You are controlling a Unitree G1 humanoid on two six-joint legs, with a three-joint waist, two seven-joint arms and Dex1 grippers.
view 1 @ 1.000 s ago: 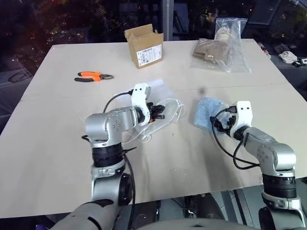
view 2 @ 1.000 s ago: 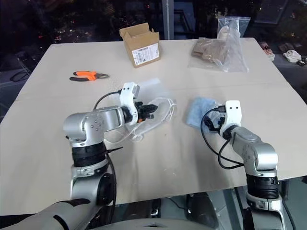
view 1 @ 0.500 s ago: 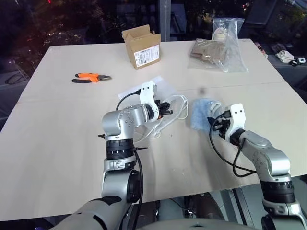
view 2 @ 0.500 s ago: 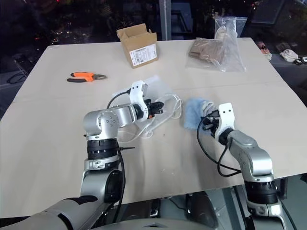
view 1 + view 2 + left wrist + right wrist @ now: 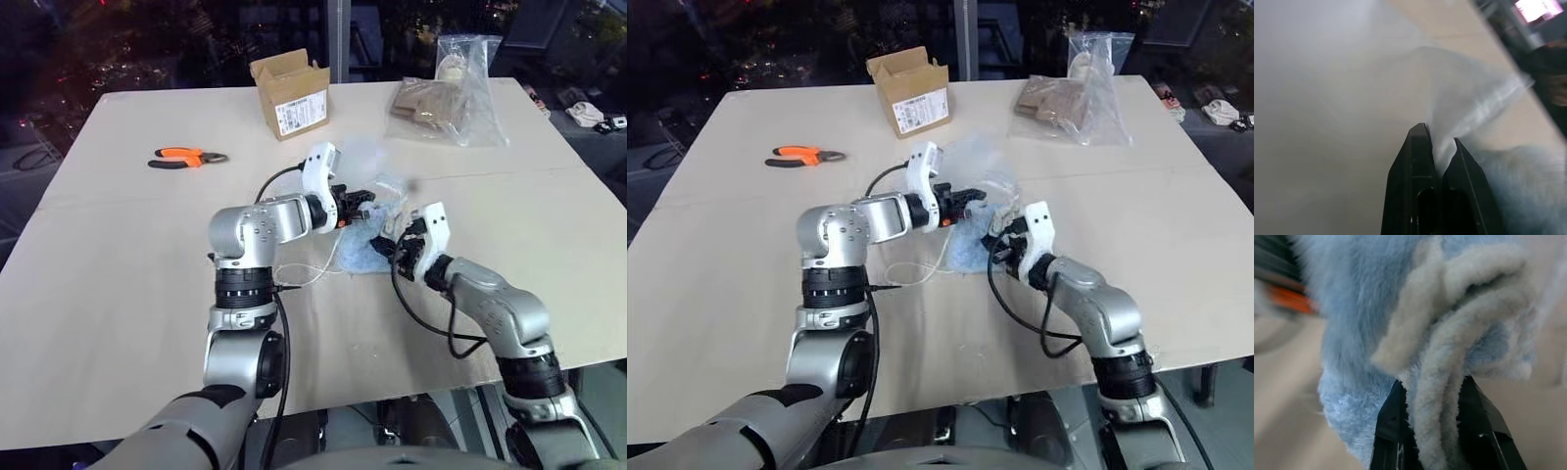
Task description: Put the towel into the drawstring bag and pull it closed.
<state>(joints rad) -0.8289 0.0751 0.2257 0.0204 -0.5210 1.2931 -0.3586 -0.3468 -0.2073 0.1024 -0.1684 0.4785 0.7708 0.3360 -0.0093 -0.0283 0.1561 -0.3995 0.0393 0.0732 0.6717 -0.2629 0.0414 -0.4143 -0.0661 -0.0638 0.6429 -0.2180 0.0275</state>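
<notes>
left gripper (image 5: 1432, 142) pinches drawstring bag (image 5: 1469, 98) | right gripper (image 5: 1432, 382) clamps towel (image 5: 1415, 308); towel outside bag

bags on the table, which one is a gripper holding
The frosted-white drawstring bag, pinched and lifted by the left gripper near the table's middle. The clear crinkly bag with brown contents lies untouched at the far right edge.

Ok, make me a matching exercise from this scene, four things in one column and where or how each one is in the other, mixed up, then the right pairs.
1. small light-blue fluffy towel
2. translucent frosted-white drawstring bag
3. orange-handled pliers
4. open brown cardboard box

A. lying flat at the table's left
B. pinched in the left gripper
C. standing at the table's far edge
D. clamped in the right gripper

Pairs: 1-D, 2-B, 3-A, 4-C
</notes>
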